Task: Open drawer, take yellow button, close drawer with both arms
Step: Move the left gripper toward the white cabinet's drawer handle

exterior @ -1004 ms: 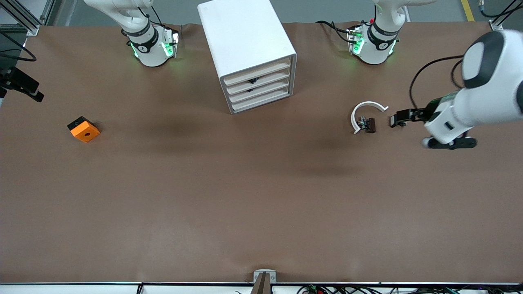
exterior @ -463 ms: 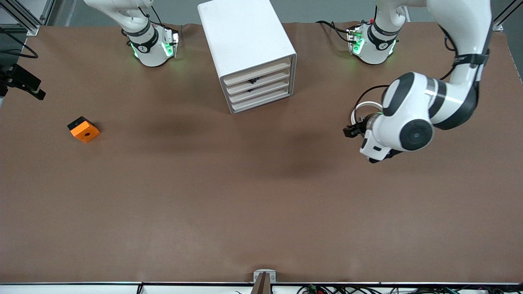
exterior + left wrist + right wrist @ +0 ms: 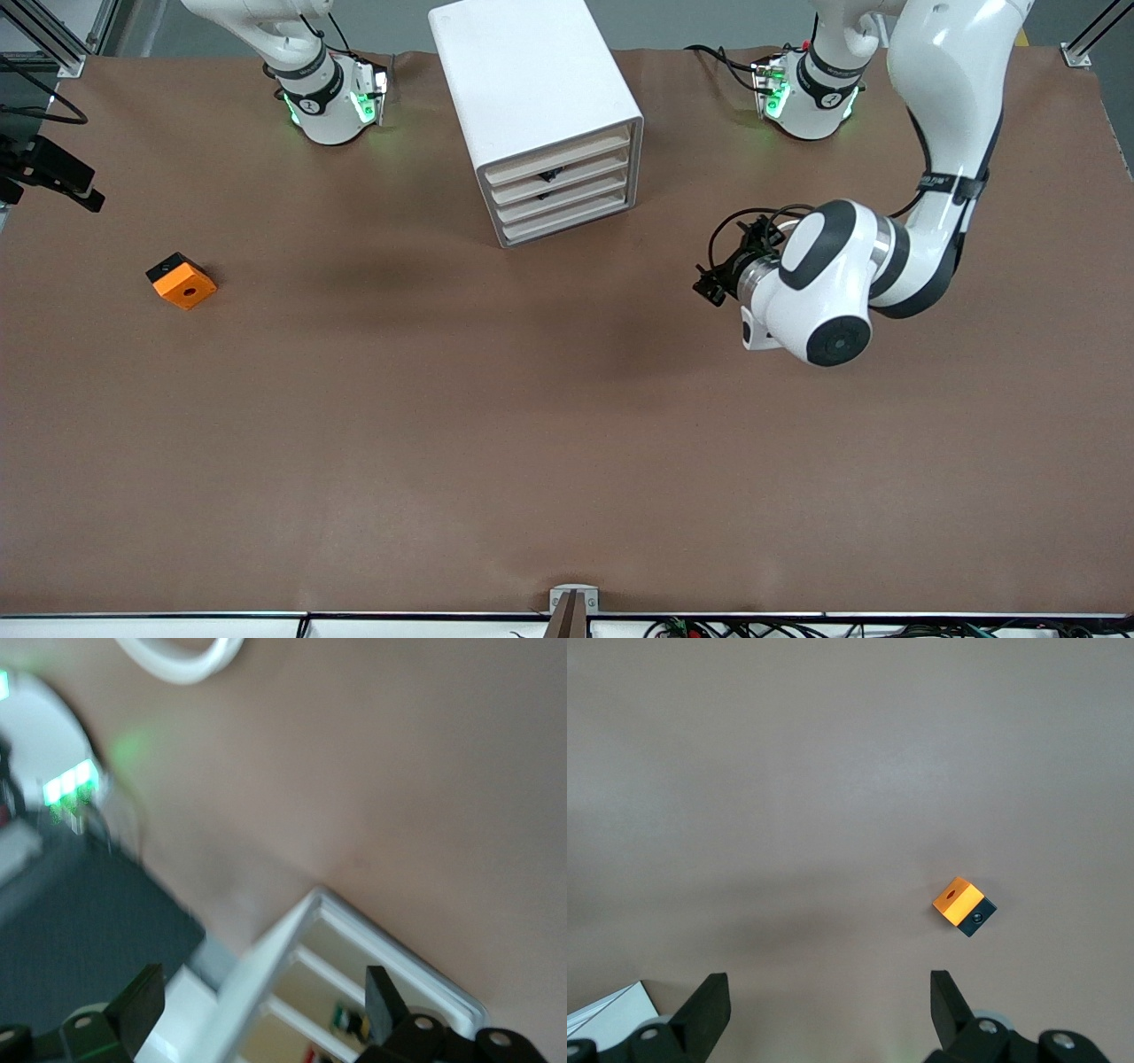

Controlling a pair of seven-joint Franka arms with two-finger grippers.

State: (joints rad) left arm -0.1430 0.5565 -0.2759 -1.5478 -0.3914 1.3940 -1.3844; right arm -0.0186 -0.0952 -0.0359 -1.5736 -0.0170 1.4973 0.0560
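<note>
Left gripper (image 3: pixel 709 288): fingers spread, empty, over bare table short of the cabinet (image 3: pixel 540 106). Drawers (image 3: pixel 560 184) all closed; button unseen. I'd square up to one slat before hooking. Right gripper (image 3: pixel 824 1010): spread, waiting high.

White cabinet (image 3: pixel 532 80) with cream slats; orange-and-black block (image 3: pixel 182 280); brown table (image 3: pixel 443 425).

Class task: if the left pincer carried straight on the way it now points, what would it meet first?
Probably the cabinet: the left pincer, open over bare table, faces its stacked drawer fronts. Depth is unclear, but nothing shows between them.
</note>
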